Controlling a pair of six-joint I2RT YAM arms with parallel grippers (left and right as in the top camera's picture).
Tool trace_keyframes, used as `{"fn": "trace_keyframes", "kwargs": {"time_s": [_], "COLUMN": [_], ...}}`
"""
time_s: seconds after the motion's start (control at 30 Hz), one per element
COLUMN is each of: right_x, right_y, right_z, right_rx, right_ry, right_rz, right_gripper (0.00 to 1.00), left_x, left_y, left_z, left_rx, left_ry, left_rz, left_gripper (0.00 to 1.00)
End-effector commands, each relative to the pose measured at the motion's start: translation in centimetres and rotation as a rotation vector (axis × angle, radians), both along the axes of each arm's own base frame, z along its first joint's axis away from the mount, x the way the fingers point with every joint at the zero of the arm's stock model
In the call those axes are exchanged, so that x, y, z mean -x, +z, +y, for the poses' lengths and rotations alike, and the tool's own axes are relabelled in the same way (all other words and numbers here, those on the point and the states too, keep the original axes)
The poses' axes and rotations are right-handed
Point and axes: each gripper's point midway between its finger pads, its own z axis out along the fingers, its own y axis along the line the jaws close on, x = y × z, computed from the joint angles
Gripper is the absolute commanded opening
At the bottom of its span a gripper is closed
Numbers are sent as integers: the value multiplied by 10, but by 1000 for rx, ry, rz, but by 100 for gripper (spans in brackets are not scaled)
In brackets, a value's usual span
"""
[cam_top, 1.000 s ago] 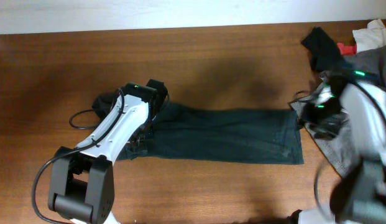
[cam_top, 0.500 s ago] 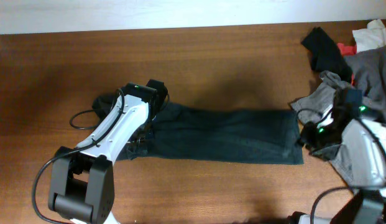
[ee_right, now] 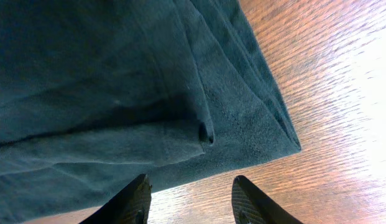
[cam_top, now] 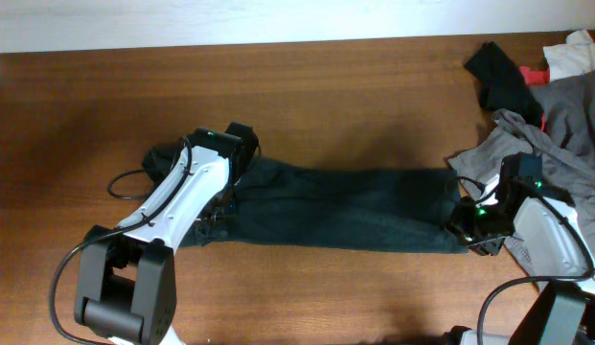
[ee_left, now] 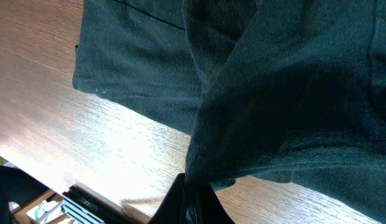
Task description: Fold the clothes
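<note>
The clothes (cam_top: 345, 206) lie stretched lengthwise across the middle of the table (cam_top: 326, 86). The left gripper (cam_top: 238, 158) sits at the garment's left end, clenched on a raised fold of fabric. The right gripper (cam_top: 472, 228) sits at the right-end corner, jaws apart, with the hem just ahead of its fingertips (ee_right: 138, 198). A grey garment (cam_top: 565, 105) lies beside it.

White arms (cam_top: 187, 196); black cables (cam_top: 112, 182); right gripper (ee_right: 196, 202) seemingly black.

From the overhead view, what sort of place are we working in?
Probably a robot test bench for laundry folding: a wooden table, a dark garment spread on it, a heap of other clothes at one corner, and the left arm and right arm over it.
</note>
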Motion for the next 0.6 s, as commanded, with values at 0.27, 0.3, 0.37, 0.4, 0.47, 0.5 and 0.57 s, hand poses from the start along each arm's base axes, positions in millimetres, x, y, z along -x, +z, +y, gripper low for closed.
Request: {"fn": "trace_keyframes", "kwargs": {"time_s": [0.27,0.3,0.37,0.4,0.47,0.5,0.57], "right_x": [0,0,-2,-2,-5,-6,-6], "right_y": [-9,-11,-13,-14,-13,-13,-13], "right_z": [2,2,1,1,0,0,0], "right_rx": [-15,-14,-10,-9,-6,-5,-3], "right_ry": [-60,-65,-65,-65,-65,-65,-64], "right_rz": [-14,-18,-29,-32,-42,-46,-49], "right_gripper": [47,47,47,47,47,47,47], "left_x": [1,1,1,1,1,1,1], "left_y": [4,4,4,4,4,4,4], "left_z": [2,2,2,2,2,2,2], "left_rx": [4,3,3,3,3,3,3], "left_ry": [17,17,17,17,17,17,17], "left_rz": [-16,-17,-17,-16,-16,-16,-16], "left_gripper": [5,5,5,5,5,5,5]}}
